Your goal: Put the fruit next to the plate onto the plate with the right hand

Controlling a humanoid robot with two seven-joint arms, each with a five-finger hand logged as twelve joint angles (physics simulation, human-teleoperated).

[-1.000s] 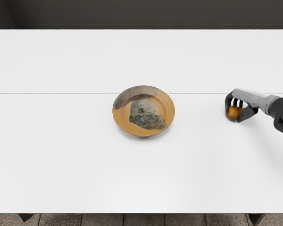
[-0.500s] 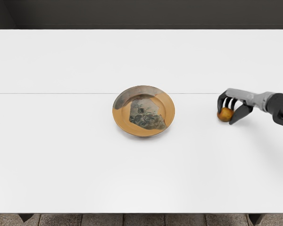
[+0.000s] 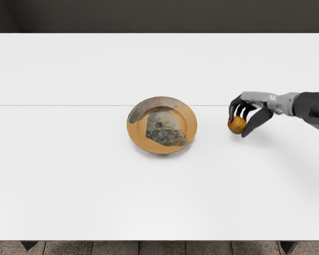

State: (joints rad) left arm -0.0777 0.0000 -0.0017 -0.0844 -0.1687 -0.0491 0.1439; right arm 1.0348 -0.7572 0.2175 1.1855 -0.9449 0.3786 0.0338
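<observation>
Pointing leftward, the right hand (image 3: 250,109) clamps curled fingers (image 3: 235,109) on the fruit (image 3: 236,125), near the plate (image 3: 189,125).

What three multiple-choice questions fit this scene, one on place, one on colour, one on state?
1. Where is the fruit? A on the plate; B right of the plate in the picture; C left of it.
2. What colour is the plate's rim? A orange-brown; B blue; C white.
3. What is the right hand doing? A open, holding nothing; B fingers closed on the fruit; C out of view.
Answers: 1 B, white table shows between fruit and plate. 2 A, the rim is plainly that tone. 3 B, its fingers wrap the fruit.
</observation>
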